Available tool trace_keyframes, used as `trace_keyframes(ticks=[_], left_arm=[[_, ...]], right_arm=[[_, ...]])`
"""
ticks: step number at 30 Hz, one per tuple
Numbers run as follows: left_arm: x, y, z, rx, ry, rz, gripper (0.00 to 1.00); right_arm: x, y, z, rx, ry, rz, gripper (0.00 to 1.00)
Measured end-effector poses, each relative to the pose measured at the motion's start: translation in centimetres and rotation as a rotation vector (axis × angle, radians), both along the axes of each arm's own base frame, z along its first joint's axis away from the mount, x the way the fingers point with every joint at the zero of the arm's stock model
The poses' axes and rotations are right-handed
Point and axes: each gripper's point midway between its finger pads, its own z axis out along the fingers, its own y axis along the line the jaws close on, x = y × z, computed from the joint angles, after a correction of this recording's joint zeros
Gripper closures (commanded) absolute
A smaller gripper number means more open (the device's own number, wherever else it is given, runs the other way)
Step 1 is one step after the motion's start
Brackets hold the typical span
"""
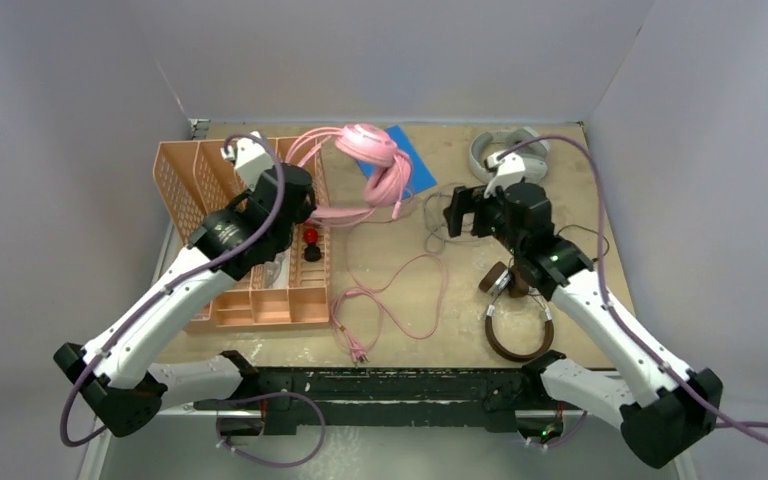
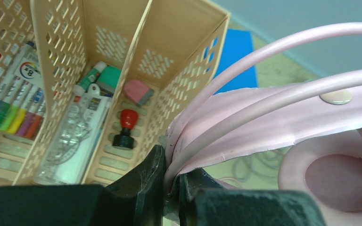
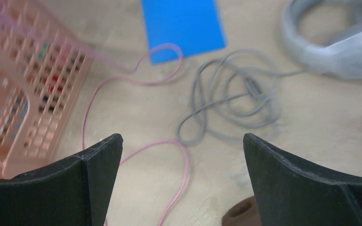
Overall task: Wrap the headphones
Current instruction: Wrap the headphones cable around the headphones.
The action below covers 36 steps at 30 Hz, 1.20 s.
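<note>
Pink headphones (image 1: 365,145) are showing at far ctr of the worktop (image 1: 460,140), partly over a blue card (image 1: 415,168); can't tell if they're resting or lifted. The left gripper (image 2: 172,182) is pinching the edge of their flat band, jaws closed down tight on it, w/ two round pink strands running into the same pinch. One ear cup (image 2: 330,176) is sitting just right of the jaws. The rest of the pink cable (image 1: 343,318) is trailing loose across the worktop toward the near edge.

The right gripper (image 3: 183,141) is hovering w/ jaws spread wide, holding & touching nothing. Below it the pink cable is looping, and the grey cable (image 3: 231,99) is lying in a loose tangle. The grey headphones (image 3: 339,52) are lying at far right, apart from the jaws. Brown headphones (image 1: 515,320) are lying on the worktop nr the right arm, close to the near edge.

A peach organizer (image 2: 61,47) is standing on the left, just beside the left gripper. Its compartments are holding markers (image 2: 14,108), a red stamp (image 2: 126,127) & a pink eraser (image 2: 138,92).
</note>
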Motion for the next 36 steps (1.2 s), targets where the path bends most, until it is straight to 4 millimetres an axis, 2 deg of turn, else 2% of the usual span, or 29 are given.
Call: trace_keyframes(ticks=[2,5,8,11,17,21,23,28,33,36], left_arm=[[-0.3,0.1,2.0,-0.07,-0.03,0.007,1.0],[-1.1,0.3,4.4,-0.167,-0.068,0.014,1.0],[-1.9,0.7,6.4,-0.243,-0.109,0.027,1.0],[-2.4,1.1,8.7,-0.316,-0.153,0.04,1.0],[-2.5,0.5,14.0,-0.465,-0.244,0.028,1.0],[-2.3,-0.6,16.0,-0.56,-0.274,0.001,1.0],[-2.2,-1.2,16.3,-0.595,-0.275,-0.01,1.0],[-1.8,-2.9,16.3,-0.674,-0.254,-0.043,1.0],[-1.4,-4.5,15.7,-0.748,-0.226,-0.068,1.0],[-1.1,-5.6,14.8,-0.795,-0.201,-0.08,1.0]], right_arm=[[0.1,1.8,-3.8,0.011,0.061,0.08,0.01],[-0.1,3.7,-6.9,0.047,0.089,0.169,0.01],[-0.3,4.9,-8.2,0.107,0.051,0.237,0.01],[-0.1,6.0,-8.4,0.155,0.0,0.283,0.01],[2.4,9.2,-7.1,0.239,-0.091,0.315,0.01],[3.6,12.1,-5.7,0.272,-0.168,0.341,0.01],[4.2,12.9,-4.9,0.294,-0.217,0.345,0.01],[5.2,13.5,-2.9,0.339,-0.322,0.348,0.02],[5.6,14.4,-0.1,0.387,-0.412,0.387,0.04],[5.4,14.6,0.8,0.405,-0.444,0.404,0.05]])
